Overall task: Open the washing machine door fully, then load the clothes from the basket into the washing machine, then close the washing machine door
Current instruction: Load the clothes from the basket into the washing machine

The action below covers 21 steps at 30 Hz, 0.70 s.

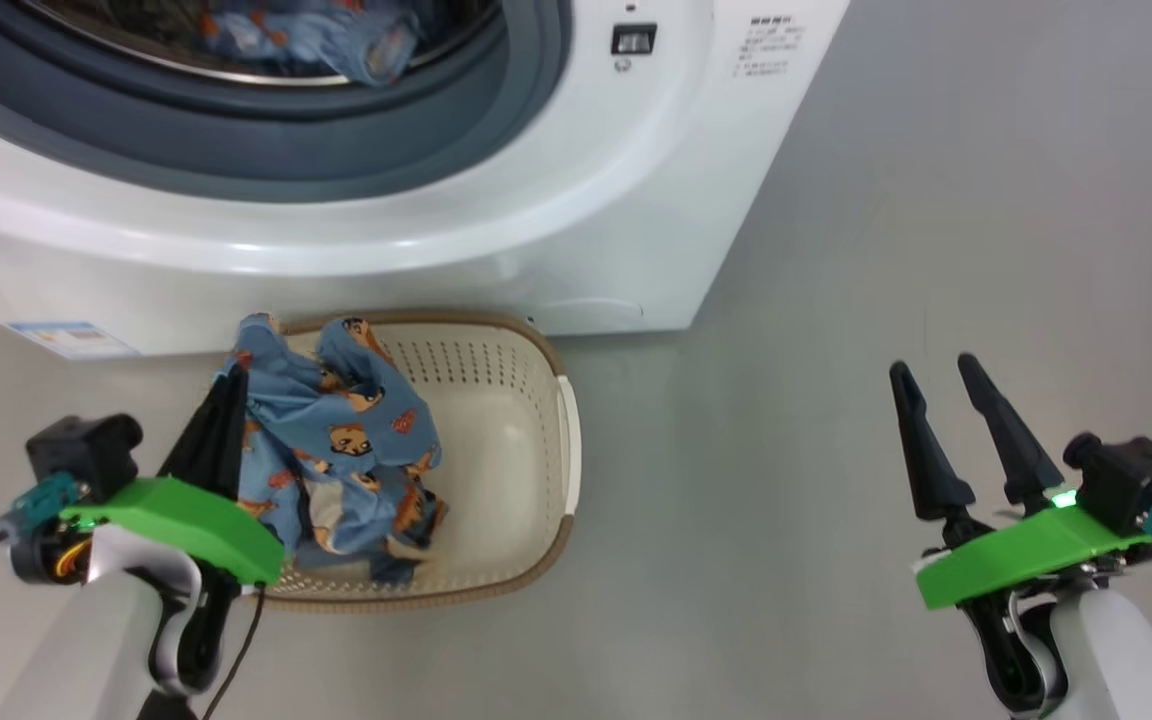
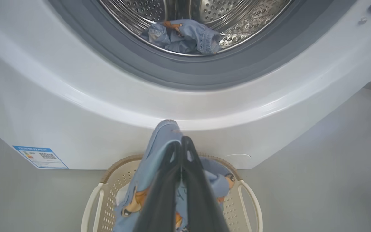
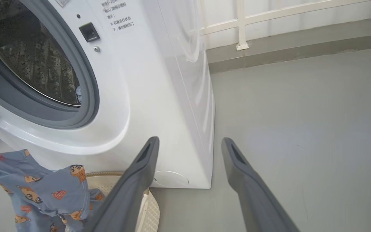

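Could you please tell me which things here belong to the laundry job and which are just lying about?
Job: washing machine, basket, clothes shut in left gripper, garment in drum.
Lying about: blue label, white railing, idle open right gripper.

Below left gripper (image 1: 234,380): basket (image 1: 568,440), clothes (image 1: 336,420) partly in it. Ahead: washing machine (image 1: 586,200), further clothes in drum (image 2: 243,16). Well to its right: right gripper (image 1: 932,363).

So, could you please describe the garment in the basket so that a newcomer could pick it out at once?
Start at the big white washing machine; on the floor before it stands a cream basket. The garment is the blue cartoon-print cloth rising from it, pinched in the left end effector; its lookalike lies inside the drum.
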### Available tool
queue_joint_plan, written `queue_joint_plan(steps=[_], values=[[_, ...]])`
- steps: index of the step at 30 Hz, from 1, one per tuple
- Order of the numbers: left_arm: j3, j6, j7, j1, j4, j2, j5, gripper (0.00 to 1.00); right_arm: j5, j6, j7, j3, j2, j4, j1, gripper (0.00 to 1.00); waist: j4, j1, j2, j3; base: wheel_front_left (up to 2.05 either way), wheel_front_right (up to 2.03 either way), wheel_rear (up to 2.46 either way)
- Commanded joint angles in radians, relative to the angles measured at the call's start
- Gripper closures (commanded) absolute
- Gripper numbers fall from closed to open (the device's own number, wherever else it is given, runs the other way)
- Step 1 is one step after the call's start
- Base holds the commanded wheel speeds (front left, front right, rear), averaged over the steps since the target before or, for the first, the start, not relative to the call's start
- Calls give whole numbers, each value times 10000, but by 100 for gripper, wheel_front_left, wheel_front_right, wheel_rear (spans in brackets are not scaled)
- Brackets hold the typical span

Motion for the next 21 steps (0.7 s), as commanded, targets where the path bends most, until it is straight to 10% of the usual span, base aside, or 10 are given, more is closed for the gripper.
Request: queue_joint_plan(steps=[1, 21], values=[[671, -15, -65, 297, -589, 393, 312, 100, 149, 16, -48, 87, -145, -197, 331, 0, 171, 0, 0, -488, 0, 0, 0], [3100, -15, -65, 3368, -3997, 69, 2226, 100, 356, 16, -48, -486, -381, -273, 1657, 0, 277, 0, 0, -1849, 0, 0, 0]])
